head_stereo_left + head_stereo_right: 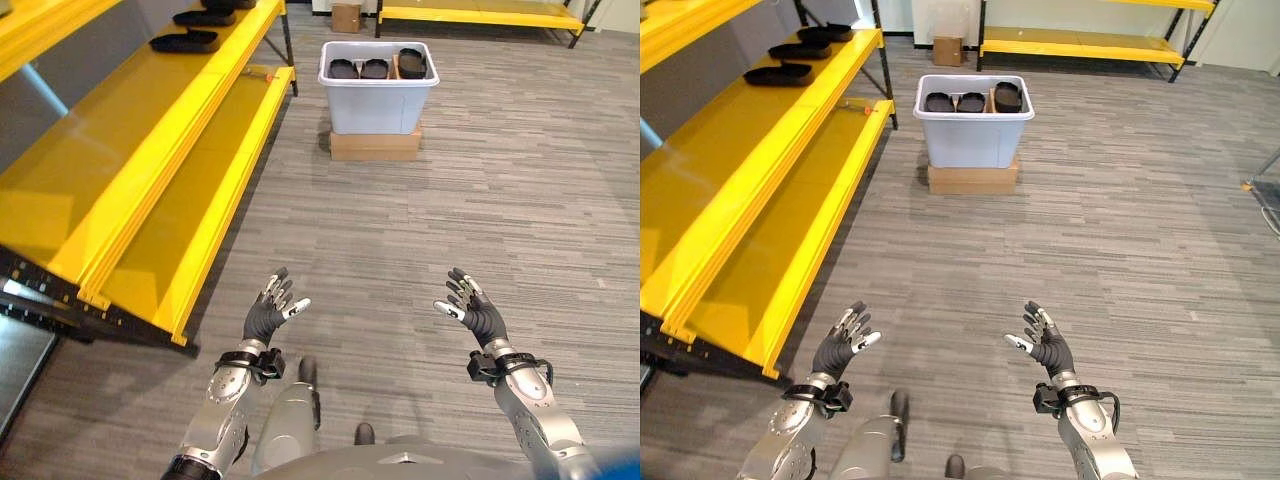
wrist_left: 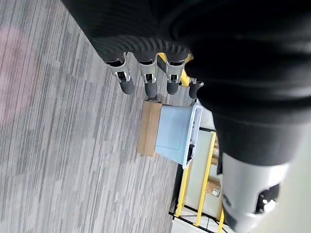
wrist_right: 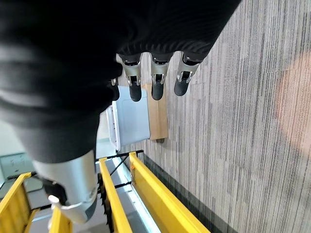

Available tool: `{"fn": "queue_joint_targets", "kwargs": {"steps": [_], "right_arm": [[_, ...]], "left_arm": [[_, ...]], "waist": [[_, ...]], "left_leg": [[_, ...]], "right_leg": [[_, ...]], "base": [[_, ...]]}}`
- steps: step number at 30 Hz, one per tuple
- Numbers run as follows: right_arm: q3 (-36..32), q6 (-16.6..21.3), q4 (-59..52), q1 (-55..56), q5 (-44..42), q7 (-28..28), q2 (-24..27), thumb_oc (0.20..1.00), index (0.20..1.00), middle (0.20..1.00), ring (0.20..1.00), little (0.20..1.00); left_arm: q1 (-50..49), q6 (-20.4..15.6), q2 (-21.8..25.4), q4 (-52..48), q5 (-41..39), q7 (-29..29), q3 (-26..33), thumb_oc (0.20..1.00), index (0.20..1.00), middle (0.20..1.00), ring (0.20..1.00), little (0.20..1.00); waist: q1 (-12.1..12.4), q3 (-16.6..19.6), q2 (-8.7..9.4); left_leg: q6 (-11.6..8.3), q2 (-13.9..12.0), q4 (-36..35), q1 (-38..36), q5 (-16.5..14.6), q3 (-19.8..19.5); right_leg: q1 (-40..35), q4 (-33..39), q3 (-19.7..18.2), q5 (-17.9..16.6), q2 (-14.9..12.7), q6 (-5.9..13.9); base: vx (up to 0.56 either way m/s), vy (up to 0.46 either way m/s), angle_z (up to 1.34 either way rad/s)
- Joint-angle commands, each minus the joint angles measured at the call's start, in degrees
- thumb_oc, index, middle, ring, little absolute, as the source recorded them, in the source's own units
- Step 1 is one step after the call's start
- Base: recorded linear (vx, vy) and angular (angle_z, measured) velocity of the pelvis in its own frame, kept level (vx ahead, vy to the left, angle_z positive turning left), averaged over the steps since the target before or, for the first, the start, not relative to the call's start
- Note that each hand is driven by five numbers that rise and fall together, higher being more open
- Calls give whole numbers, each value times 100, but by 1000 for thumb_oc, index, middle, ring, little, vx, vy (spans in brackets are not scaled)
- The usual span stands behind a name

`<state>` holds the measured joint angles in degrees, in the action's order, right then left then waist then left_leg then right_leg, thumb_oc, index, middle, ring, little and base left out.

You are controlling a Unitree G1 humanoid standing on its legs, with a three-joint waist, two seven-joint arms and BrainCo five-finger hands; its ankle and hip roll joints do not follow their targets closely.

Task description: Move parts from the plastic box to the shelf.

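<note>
The left hand [image 1: 268,313] and right hand [image 1: 472,310] are being held spread and empty well short of the plastic box [image 1: 378,103], where black parts [image 1: 360,69] are lying, so the approach is judged under way, with the yellow shelf [image 1: 150,130] being passed alongside.

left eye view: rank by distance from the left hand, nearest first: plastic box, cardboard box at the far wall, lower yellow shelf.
From the left hand:
1. Lower yellow shelf, just to its left.
2. Plastic box, ahead on the floor, on a flat carton.
3. Cardboard box, beyond it at the far wall.
</note>
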<state>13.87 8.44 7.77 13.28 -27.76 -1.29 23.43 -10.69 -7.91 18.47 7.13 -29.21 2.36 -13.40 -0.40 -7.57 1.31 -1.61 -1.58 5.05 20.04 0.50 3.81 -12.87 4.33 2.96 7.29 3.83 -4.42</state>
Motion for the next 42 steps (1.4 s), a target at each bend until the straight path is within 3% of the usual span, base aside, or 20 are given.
{"fn": "queue_joint_targets", "kwargs": {"steps": [1, 2, 6, 7, 8, 9, 10, 12, 14, 18, 21, 25, 28, 30, 31, 33, 35, 37, 41, 42], "right_arm": [[-227, 292, -400, -160, 134, 33, -57, 1000, 1000, 1000, 1000, 1000], [-141, 234, -395, -150, 149, 113, -169, 1000, 1000, 1000, 1000, 1000], [-40, 198, -465, -180, 79, 204, -289, 1000, 1000, 1000, 1000, 1000], [53, 188, -470, -250, 97, 218, -356, 1000, 1000, 1000, 1000, 1000], [53, 188, -470, -250, 97, 218, -355, 1000, 1000, 1000, 1000, 1000], [98, 189, -477, -264, 81, 204, -389, 1000, 1000, 1000, 1000, 1000], [125, 178, -528, -205, 87, 261, -400, 1000, 1000, 1000, 1000, 1000], [127, 170, -545, -175, 102, 258, -415, 1000, 1000, 1000, 1000, 1000], [99, 180, -533, -125, -6, 270, -401, 1000, 1000, 1000, 1000, 1000], [71, 144, -551, -93, -56, 298, -359, 1000, 1000, 1000, 1000, 1000], [51, 130, -587, -87, 6, 328, -300, 1000, 1000, 1000, 1000, 1000], [-16, 162, -578, -16, -73, 295, -283, 1000, 1000, 1000, 1000, 1000], [-24, 190, -631, -49, -191, 307, -177, 1000, 1000, 1000, 1000, 1000], [-1, 223, -620, -94, -261, 311, -127, 1000, 1000, 1000, 1000, 1000], [-26, 268, -622, -138, -313, 277, -66, 1000, 1000, 1000, 1000, 1000], [-69, 280, -643, -127, -287, 199, 51, 1000, 1000, 1000, 1000, 1000], [-98, 294, -608, -131, -291, 121, 55, 1000, 1000, 1000, 1000, 1000], [-137, 303, -569, -85, -241, 134, 45, 1000, 1000, 1000, 1000, 1000], [-142, 247, -461, -9, -68, 199, 7, 1000, 1000, 1000, 1000, 1000], [-115, 231, -480, 64, -49, 272, -77, 1000, 1000, 1000, 1000, 1000]], "left_arm": [[244, -320, 53, -327, 51, -83, 35, 1000, 1000, 1000, 1000, 1000], [221, -314, 29, -335, 99, -84, 26, 1000, 1000, 1000, 1000, 1000], [257, -307, 104, -465, 112, -34, 98, 1000, 1000, 1000, 1000, 1000], [290, -307, 157, -465, 155, 30, 110, 1000, 1000, 1000, 1000, 1000], [290, -307, 156, -464, 155, 30, 110, 1000, 1000, 1000, 1000, 1000], [336, -274, 198, -459, 188, 120, 85, 1000, 1000, 1000, 1000, 1000], [338, -251, 250, -472, 237, 136, 91, 1000, 1000, 1000, 1000, 1000], [312, -242, 264, -484, 258, 116, 101, 1000, 1000, 1000, 1000, 1000], [320, -235, 273, -432, 235, 78, 91, 1000, 1000, 1000, 1000, 1000], [272, -252, 221, -369, 212, -19, 63, 1000, 1000, 1000, 1000, 1000], [224, -256, 187, -356, 267, -67, 60, 1000, 1000, 1000, 1000, 1000], [269, -242, 55, -252, 281, -127, -85, 1000, 1000, 1000, 1000, 1000], [316, -259, 11, -260, 206, -113, -136, 1000, 1000, 1000, 1000, 1000], [328, -286, 6, -272, 144, -78, -142, 1000, 1000, 1000, 1000, 1000], [332, -280, 36, -285, 111, -63, -147, 1000, 1000, 1000, 1000, 1000], [317, -277, 56, -312, 54, -54, -169, 1000, 1000, 1000, 1000, 1000], [249, -253, 58, -334, 16, -57, -153, 1000, 1000, 1000, 1000, 1000], [142, -269, 49, -312, 47, -75, -110, 1000, 1000, 1000, 1000, 1000], [36, -285, 63, -354, 194, -156, -48, 1000, 1000, 1000, 1000, 1000], [31, -278, 71, -347, 218, -184, -70, 1000, 1000, 1000, 1000, 1000]], "waist": [[114, 12, 57], [134, 163, 66], [185, 276, 179], [225, 262, 214], [227, 266, 213], [136, 128, 133], [27, -6, -24], [-22, -50, -83], [-206, -108, -141], [-453, -149, -28], [-451, -127, -2], [-512, 111, 11], [-574, 185, -118], [-557, 193, -146], [-501, 119, -2], [-357, -48, 193], [-166, -136, 263], [-92, -112, 222], [37, -20, 85], [13, 62, 67]], "left_leg": [[-221, -275, -777, -879, 912, 20], [-110, -157, -449, -858, 837, 87], [115, 42, 2, -838, 415, 251], [348, 209, 141, -996, 115, 309], [347, 206, 142, -992, 115, 310], [534, 316, 89, -1354, -52, 270], [652, 310, -12, -1700, -195, 255], [690, 330, -86, -1887, -257, 255], [652, 422, -192, -2269, -380, 74], [461, 589, -389, -2898, -746, -154], [374, 556, -438, -3126, -903, -114], [178, 387, -236, -3348, -1087, -153], [-98, 22, 219, -3425, -807, -194], [-307, -183, 1114, -3098, -208, -167], [-380, -253, 2366, -2474, 356, -199], [-287, -192, 3250, -1853, 422, -102], [-111, -49, 2801, -1078, -30, 141], [-26, 42, 1917, -935, -153, 203], [-49, 159, 145, -994, 483, 67], [44, 210, -11, -1196, 393, 44]], "right_leg": [[486, -287, -176, -356, -459, 756], [272, -452, -204, -157, -672, 865], [388, -1212, -186, -198, -1004, 1043], [856, -2490, -204, -818, -1149, 1144], [861, -2490, -206, -819, -1147, 1144], [1458, -3742, -251, -1649, -1130, 1220], [1882, -4477, -102, -1632, -1081, 1190], [2135, -4729, 3, -1495, -1163, 1164], [2701, -3981, 157, -1130, -967, 1034], [2800, -1260, 49, -1456, -1055, 1239], [2746, -839, 235, -1700, -1155, 1348], [2397, -723, 446, -1719, -1112, 1240], [2366, -1142, 487, -1268, -784, 987], [2170, -1173, 454, -1043, -582, 798], [1901, -1072, 382, -947, -532, 619], [1570, -916, 255, -833, -562, 479], [1257, -715, 124, -768, -610, 526], [1136, -650, 53, -696, -567, 591], [739, -591, -111, -499, -330, 631], [676, -646, -151, -386, -332, 671]], "base": [[398, 197, -12], [399, 198, -11], [403, 229, -6], [313, 222, 12], [370, 331, 29], [377, 331, 23], [473, 394, 17], [319, 163, 40], [399, 53, 60], [454, -91, 47], [269, -81, 25], [430, -196, 11], [328, -224, 12], [300, -308, -30], [277, -369, -48], [263, -313, -37], [296, -129, -35], [262, 23, -36], [292, 66, -37], [418, 136, -65]]}}
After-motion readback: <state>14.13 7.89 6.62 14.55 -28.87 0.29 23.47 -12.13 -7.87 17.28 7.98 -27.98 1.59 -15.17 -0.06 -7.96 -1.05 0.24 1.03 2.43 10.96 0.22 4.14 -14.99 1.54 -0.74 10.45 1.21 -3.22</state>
